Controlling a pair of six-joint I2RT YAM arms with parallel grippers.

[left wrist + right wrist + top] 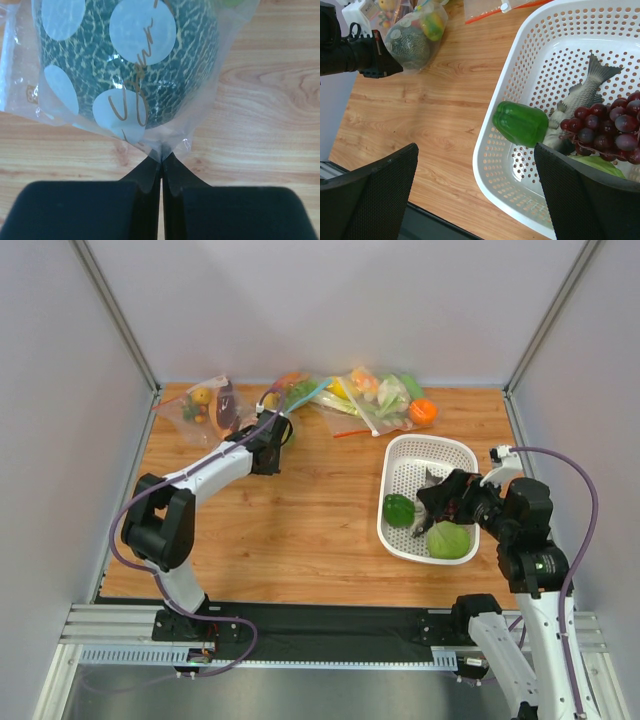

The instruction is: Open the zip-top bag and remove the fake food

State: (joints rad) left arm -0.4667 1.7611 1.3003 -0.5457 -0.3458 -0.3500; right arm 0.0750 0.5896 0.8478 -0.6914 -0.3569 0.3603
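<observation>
the left gripper has its jaws pressed together on a thin corner of the zip-top bag, at the bag's 6 o'clock edge in the wrist view. the bag lies on the table toward 11 o'clock in the top view. the grey-green bumpy ball fills most of it, and a yellow fruit sits deeper in. i cannot see the zip. the right gripper hangs with jaws wide apart over the middle of the white basket, well apart from the bag. the risk as i judge it: the pinch holds only film, so a pull may drag the whole loaded bag across the wood, or the slick plastic may slip free. the ball could also roll and twist the corner out of the grip.
</observation>
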